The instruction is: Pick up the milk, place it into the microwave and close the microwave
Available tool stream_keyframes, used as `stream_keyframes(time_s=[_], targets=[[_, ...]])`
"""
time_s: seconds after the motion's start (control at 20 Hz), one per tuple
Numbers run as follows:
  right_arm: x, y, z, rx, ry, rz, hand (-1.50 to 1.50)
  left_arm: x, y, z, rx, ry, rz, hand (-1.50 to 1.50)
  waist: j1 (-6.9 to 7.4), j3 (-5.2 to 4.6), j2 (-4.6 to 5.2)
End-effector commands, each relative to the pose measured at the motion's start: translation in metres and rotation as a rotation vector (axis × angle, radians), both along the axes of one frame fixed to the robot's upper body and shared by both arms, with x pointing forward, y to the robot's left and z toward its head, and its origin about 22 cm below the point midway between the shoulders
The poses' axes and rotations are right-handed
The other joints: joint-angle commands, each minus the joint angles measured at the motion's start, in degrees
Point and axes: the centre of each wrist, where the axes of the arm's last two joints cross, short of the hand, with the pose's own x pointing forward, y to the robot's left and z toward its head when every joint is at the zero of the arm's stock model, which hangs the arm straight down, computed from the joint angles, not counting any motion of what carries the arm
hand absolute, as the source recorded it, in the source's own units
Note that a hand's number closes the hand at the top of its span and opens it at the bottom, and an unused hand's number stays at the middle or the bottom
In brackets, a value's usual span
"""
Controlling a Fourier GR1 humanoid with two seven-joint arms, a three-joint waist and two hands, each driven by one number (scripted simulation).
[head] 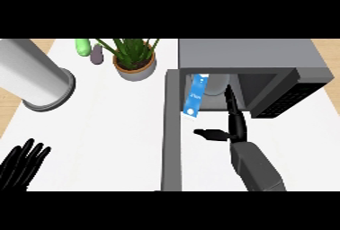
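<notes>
The milk [195, 96], a blue and white carton, stands tilted at the left of the microwave's [266, 56] open mouth, its lower end at the front lip. The grey microwave door [170, 134] is swung open and runs towards me edge-on. My right hand [234, 120] reaches into the opening to the right of the carton, fingers straight and thumb spread left, open and apart from the milk. My left hand [23, 164] rests open at the lower left, fingers up.
A large grey cylinder [36, 74] stands at the back left. A potted plant [135, 58] sits left of the microwave, with a green item [82, 46] and a grey-purple item [97, 55] beside it. The microwave's keypad [285, 101] faces the right front.
</notes>
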Motion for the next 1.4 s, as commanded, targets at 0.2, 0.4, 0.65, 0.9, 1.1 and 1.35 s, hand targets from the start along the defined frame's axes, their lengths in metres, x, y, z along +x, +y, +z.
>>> stream_keyframes(time_s=[0.2,0.4,0.65,0.9,1.1,1.35], targets=[[-0.059,-0.008,-0.022,0.051,-0.037,0.044,-1.50,0.008,-0.043,0.006,0.062,-0.004,-0.151,-1.50,-0.84,-0.06,-0.15],[-0.084,-0.020,-0.012,0.134,-0.041,0.025,-1.50,0.018,-0.055,-0.002,0.092,0.001,-0.189,1.50,-1.28,-0.11,-0.18],[-0.114,-0.040,0.022,0.184,-0.105,0.003,1.50,0.048,-0.075,0.012,0.132,-0.013,-0.204,1.50,-1.20,-0.08,0.03],[-0.146,-0.088,0.041,0.205,-0.097,-0.027,-1.50,0.063,-0.114,0.006,0.222,-0.026,-0.244,1.50,-0.85,-0.05,0.19],[-0.166,-0.096,0.054,0.211,-0.103,-0.073,-1.50,0.105,-0.143,0.005,0.269,-0.033,-0.278,1.50,-0.86,-0.04,0.33],[-0.168,-0.104,0.083,0.143,-0.128,-0.091,-1.50,0.130,-0.193,0.011,0.323,-0.048,-0.352,1.50,-0.88,-0.04,0.37]])
